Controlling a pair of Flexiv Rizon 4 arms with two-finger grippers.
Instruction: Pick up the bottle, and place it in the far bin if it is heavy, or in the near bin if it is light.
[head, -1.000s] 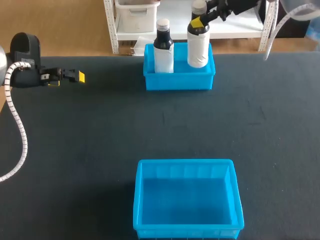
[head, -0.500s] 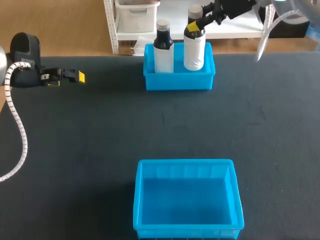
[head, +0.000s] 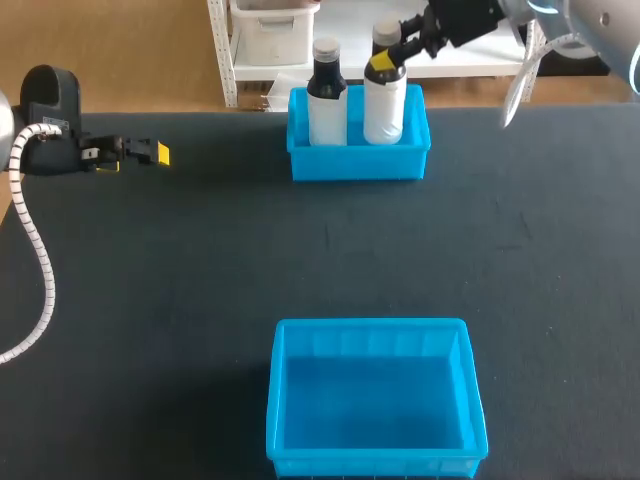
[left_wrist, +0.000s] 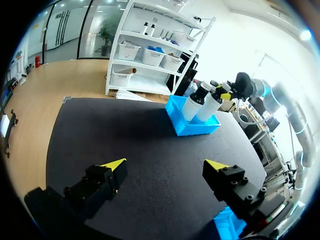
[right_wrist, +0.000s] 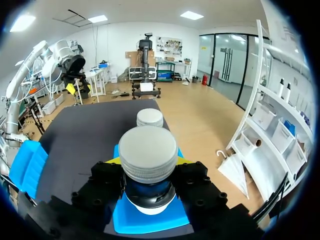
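Note:
A dark bottle with a white label and grey cap (head: 384, 100) stands upright in the right half of the far blue bin (head: 358, 160). My right gripper (head: 386, 58) is shut on its neck from above. In the right wrist view the cap (right_wrist: 148, 152) sits between the black fingers of my right gripper (right_wrist: 148, 172). A second, similar bottle (head: 327, 100) stands in the bin's left half, close beside the held one. The near blue bin (head: 375, 400) holds nothing. My left gripper (head: 140, 152) stands open at the table's far left, far from both bins.
In the left wrist view my left gripper (left_wrist: 165, 167) hangs open over bare black tabletop, with the far bin (left_wrist: 192, 125) and both bottles ahead of it. The near bin's corner (left_wrist: 227, 225) shows beside its right finger. Dark mat lies between the two bins.
My right gripper has carried the bottle leftward and lower into the far bin, until it stands close to the second bottle. The left arm has kept still.

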